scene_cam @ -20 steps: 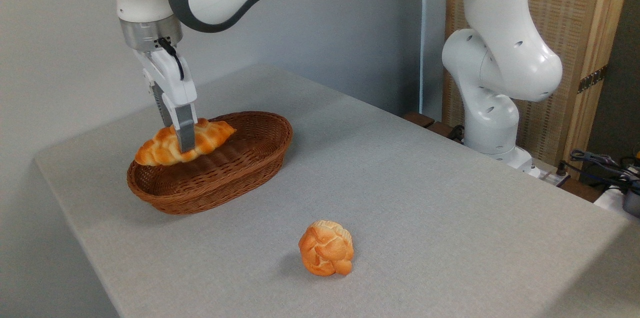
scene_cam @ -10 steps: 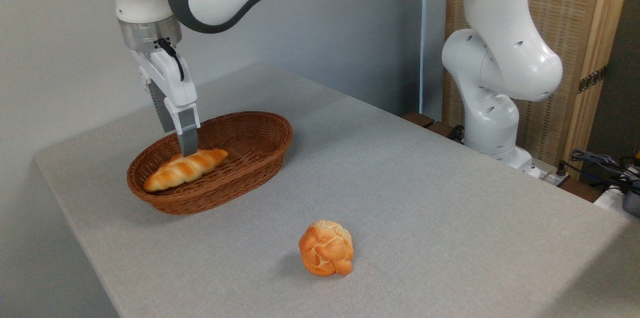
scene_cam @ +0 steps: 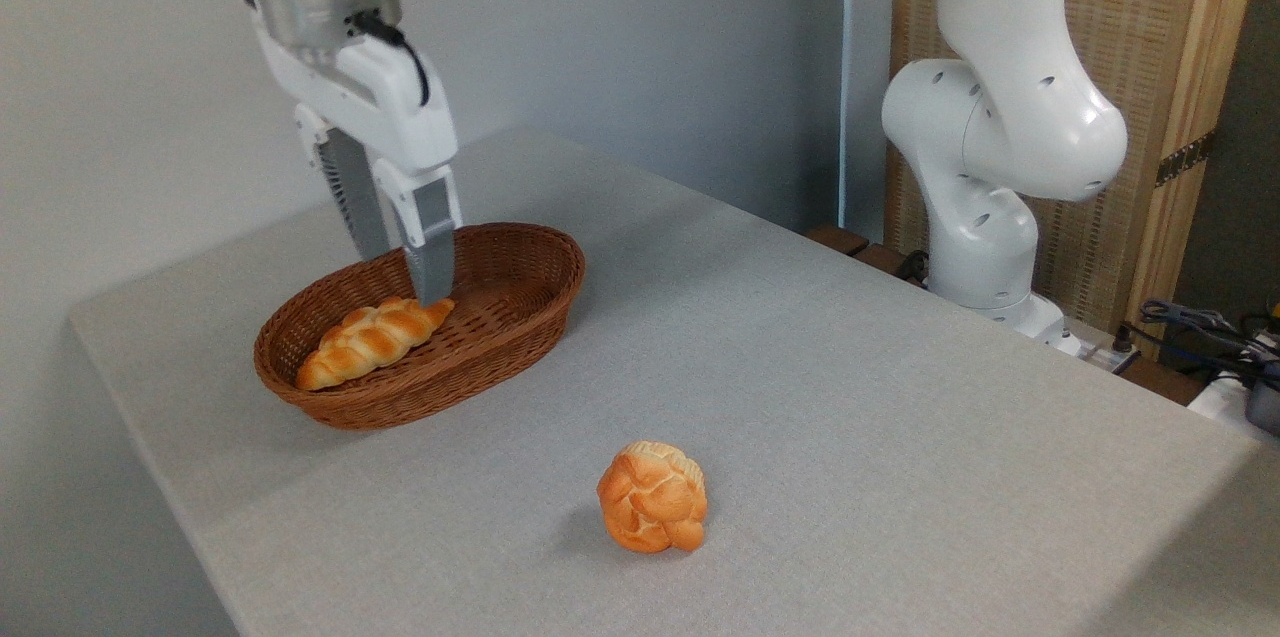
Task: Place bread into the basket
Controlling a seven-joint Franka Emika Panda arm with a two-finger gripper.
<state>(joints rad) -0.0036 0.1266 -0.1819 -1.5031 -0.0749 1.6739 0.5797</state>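
The long braided bread (scene_cam: 372, 341) lies inside the oval wicker basket (scene_cam: 520, 302), along its left half. My gripper (scene_cam: 403, 272) hangs above the basket's middle, just over the loaf's right end. Its two grey fingers (scene_cam: 433, 252) stand apart with nothing between them, so it is open. The far finger's tip is in full view above the basket's rim.
A round knotted orange bun (scene_cam: 653, 511) sits on the grey table (scene_cam: 850, 437) toward the front. The arm's white base (scene_cam: 985, 217) stands at the table's back right edge. Cables lie at the far right.
One second ago the bread hung in my shut gripper above the basket. It dropped into the basket, the fingers opened, and the gripper has since moved right and turned.
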